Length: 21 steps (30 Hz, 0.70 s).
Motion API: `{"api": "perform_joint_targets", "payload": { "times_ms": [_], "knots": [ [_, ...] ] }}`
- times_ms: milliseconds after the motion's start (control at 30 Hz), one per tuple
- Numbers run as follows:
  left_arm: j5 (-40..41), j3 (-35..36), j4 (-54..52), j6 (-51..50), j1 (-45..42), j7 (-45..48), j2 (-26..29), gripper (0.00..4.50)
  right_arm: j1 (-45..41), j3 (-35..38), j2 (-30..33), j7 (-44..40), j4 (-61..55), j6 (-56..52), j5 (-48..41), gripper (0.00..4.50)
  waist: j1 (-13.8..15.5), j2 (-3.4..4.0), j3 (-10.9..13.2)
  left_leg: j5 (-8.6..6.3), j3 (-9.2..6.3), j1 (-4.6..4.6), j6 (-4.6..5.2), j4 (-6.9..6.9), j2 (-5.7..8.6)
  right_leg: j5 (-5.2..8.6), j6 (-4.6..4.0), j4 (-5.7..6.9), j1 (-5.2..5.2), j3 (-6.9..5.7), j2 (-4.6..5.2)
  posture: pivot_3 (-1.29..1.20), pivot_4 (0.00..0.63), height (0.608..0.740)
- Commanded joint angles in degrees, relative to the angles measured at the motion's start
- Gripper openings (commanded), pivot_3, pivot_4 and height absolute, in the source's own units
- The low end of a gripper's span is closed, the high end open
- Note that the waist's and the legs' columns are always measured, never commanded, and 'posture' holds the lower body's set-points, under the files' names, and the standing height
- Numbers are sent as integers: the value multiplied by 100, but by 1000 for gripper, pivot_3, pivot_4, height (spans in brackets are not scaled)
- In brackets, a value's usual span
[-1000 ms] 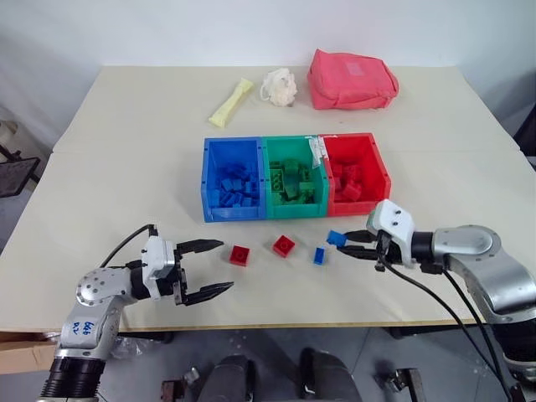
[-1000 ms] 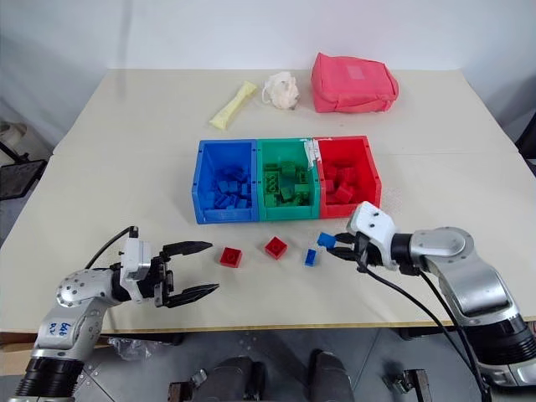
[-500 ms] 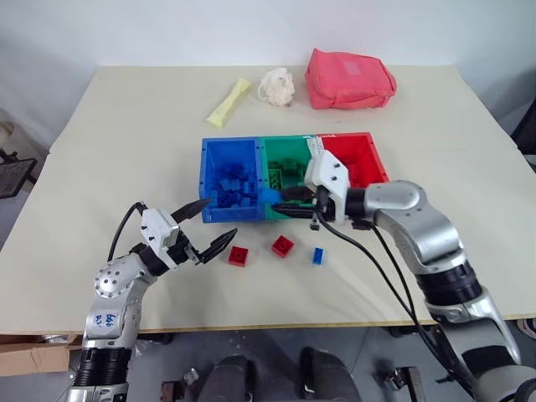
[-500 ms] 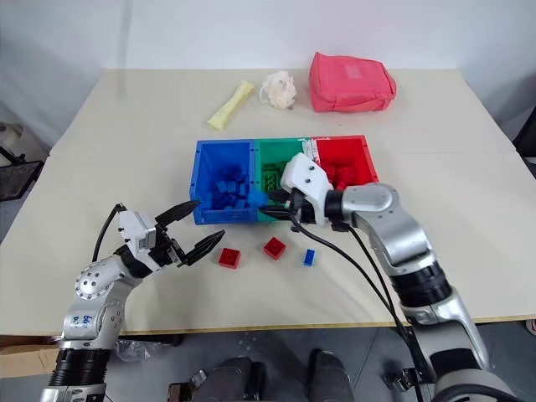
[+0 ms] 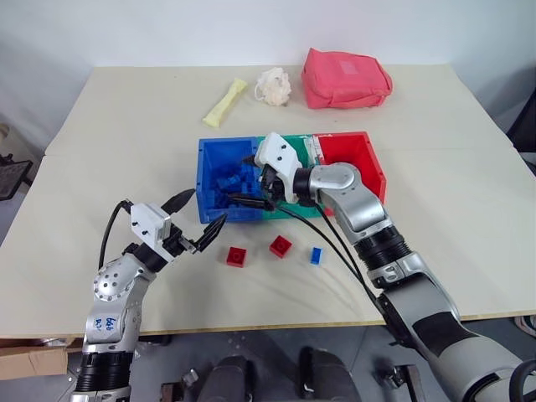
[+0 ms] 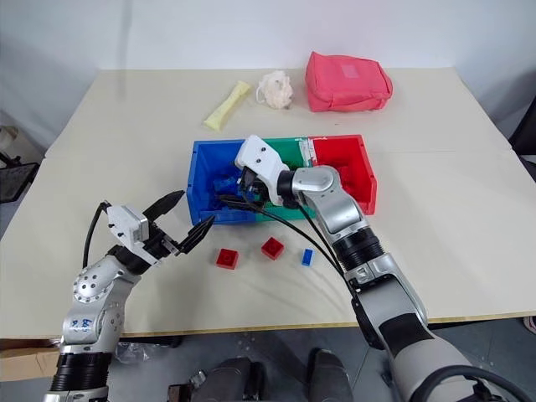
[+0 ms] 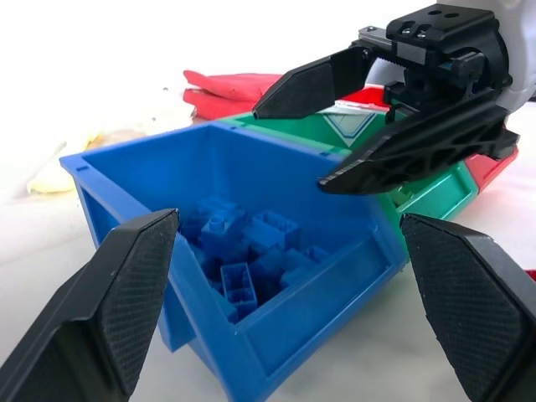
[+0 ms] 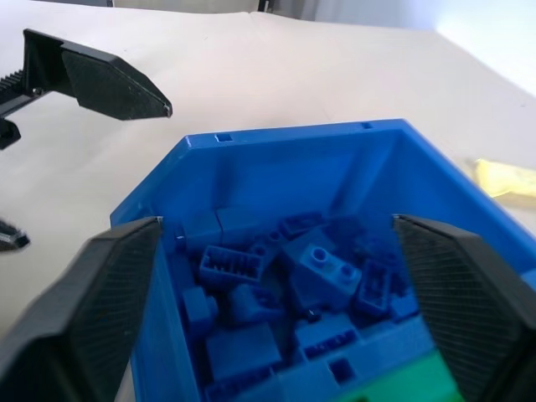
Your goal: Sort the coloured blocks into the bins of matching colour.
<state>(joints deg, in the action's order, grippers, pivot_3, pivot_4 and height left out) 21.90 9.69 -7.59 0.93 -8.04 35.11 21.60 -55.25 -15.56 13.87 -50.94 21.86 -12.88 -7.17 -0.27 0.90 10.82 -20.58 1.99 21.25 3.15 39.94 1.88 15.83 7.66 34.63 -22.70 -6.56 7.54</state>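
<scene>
Right gripper (image 5: 249,186), earlier pinching a blue brick, now hanging spread over the blue bin (image 5: 208,180); left gripper (image 5: 201,213) waiting spread beside it.

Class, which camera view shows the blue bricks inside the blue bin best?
The right wrist view: it looks straight down onto the blue bricks heaped in the blue bin. The left wrist view shows some past the front wall; the eye views show them small.

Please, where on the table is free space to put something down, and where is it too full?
Free: the wide beige tabletop right of the red plastic bin, and the strip left of the blue plastic bin. Crowded: in front of the bins, where two red studded bricks, a small blue brick and the open left gripper sit.
</scene>
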Motion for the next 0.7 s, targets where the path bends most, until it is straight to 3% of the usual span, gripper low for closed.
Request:
{"api": "perform_joint_targets", "payload": {
  "times_ms": [33,167,367,700],
  "knots": [
    [172,27,-156,-51,20,246,150,4500,229,215,320,-306,-749,-184,-217,4481,3,0,0,0,0,0,0,0,0,0,0,-1,0,0,0,0,150,740],
    [375,2,-80,-60,79,849,393,4500,955,331,1165,-933,-1939,-849,-605,4481,24,0,0,0,0,2,0,0,0,0,0,-4,1,-1,2,0,150,740],
    [637,-90,5,-188,359,1972,934,4500,1937,827,2233,-1227,-3193,-1558,-1082,4481,7,1,1,-1,11,3,-2,-2,-10,1,-1,-23,1,1,1,0,150,740],
    [611,-52,829,-71,260,3122,1630,4500,3960,1965,3660,-1301,-4153,-2121,-1546,4481,40,1,1,-4,8,4,-6,-4,-17,3,-5,-58,16,31,13,0,150,740]
  ]
}}
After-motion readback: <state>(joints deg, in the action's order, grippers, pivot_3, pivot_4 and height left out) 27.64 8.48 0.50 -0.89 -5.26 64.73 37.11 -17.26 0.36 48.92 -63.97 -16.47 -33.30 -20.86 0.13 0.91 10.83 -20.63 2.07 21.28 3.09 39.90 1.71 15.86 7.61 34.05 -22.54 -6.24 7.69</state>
